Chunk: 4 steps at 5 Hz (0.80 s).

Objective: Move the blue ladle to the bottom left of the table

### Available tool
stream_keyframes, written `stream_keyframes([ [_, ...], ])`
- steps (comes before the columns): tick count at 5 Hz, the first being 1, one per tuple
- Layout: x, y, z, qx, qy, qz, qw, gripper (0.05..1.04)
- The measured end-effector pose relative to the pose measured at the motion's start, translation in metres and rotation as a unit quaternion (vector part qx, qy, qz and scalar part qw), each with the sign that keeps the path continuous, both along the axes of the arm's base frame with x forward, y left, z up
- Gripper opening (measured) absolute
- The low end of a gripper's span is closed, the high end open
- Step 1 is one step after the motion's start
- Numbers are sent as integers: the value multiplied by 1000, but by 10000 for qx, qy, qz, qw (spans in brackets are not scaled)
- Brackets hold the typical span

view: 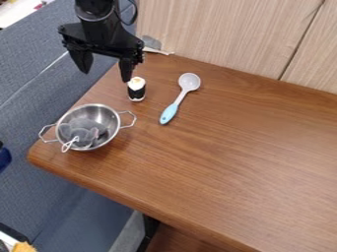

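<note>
The gripper point(104, 68) hangs at the far left, its fingers apart, holding nothing. The ladle point(189, 81) lies right of the metal pot point(113, 133); better to come straight above its blue handle point(169, 113), then close gently

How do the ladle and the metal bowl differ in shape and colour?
The ladle is long and slim, while the metal bowl is wide and round. The ladle has one straight handle; the metal bowl has two looped ones. The ladle is light blue and pale grey, the metal bowl shiny silver. Both rest on the table.
</note>
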<state>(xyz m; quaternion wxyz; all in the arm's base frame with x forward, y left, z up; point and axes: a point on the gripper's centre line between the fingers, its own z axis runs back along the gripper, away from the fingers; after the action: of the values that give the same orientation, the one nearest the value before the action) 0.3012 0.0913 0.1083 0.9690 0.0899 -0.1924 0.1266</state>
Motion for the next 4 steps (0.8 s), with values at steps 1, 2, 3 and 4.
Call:
stream_keyframes([
  [1, 0, 0, -8, -40, 122, 19, 9999, 1000],
  [2, 13, -13, -34, -202, 471, -53, 9987, 1000],
  [3, 29, -25, -52, -365, 657, -240, 9969, 1000],
  [4, 41, -34, -68, -547, 818, -540, 9937, 1000],
])
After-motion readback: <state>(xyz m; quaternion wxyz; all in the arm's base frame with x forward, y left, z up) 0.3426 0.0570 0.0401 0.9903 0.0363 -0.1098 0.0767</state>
